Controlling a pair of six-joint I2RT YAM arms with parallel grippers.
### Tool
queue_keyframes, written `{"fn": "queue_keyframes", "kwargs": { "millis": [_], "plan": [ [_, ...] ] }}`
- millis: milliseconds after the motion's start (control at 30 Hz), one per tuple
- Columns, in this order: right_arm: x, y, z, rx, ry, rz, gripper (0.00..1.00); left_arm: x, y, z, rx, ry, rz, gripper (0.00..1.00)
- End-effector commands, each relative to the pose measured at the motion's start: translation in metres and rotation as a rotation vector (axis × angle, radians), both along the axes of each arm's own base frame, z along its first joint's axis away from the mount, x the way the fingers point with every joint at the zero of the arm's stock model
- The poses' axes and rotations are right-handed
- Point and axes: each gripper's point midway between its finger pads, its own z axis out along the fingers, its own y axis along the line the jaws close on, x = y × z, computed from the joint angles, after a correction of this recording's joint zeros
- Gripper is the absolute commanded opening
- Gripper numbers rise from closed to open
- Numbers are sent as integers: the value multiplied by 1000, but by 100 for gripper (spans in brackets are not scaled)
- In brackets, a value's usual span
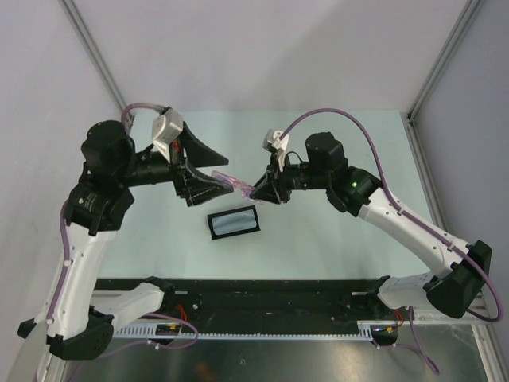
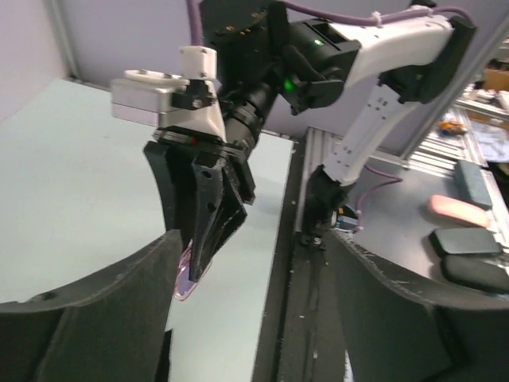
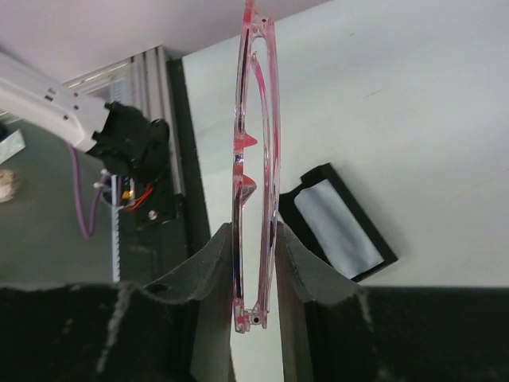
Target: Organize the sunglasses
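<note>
The right gripper (image 3: 256, 274) is clamped on the sunglasses (image 3: 258, 151), its two black fingers (image 3: 213, 286) pressed against the outer faces at one end of the pink-tinted translucent frame. In the right wrist view the frame shows edge-on and runs straight up toward 12 o'clock from the fingers. The top view shows the sunglasses raised above the middle of the pale green table (image 1: 334, 143), slanting between the two arms. The right gripper is at their 4 o'clock end and the left gripper (image 1: 219, 171) near their 10 o'clock end. The left gripper is spread wide, gripping nothing. Its own camera shows the two dark fingers (image 2: 95, 310) far apart at the bottom of the frame, with the opposite gripper and a sliver of pink frame between them. Whether either left finger touches the frame cannot be told. At 6 o'clock from the sunglasses, near them on the table, a black oblong case (image 1: 212, 225) lies open with a pale blue cloth (image 1: 235, 221) inside it. Off the table, at 3 o'clock in the left wrist view, a pink case (image 2: 457, 211) and some dark cases (image 2: 469, 241) lie on a side surface.
</note>
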Motion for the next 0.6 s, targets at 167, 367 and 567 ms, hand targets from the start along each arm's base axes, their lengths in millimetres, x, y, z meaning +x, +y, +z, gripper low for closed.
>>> {"fn": "queue_keyframes", "kwargs": {
  "millis": [167, 367, 567],
  "plan": [
    [-30, -11, -13, -102, 89, 127, 19, -10, -7, -71, 48, 242, -114, 69],
    [-45, -17, -38, -191, 142, 200, 18, 2, -6, -89, 76, 253, -52, 73],
    [-56, -17, -57, -240, 228, 257, 18, -4, -12, -109, 95, 348, -112, 68]
  ]
}}
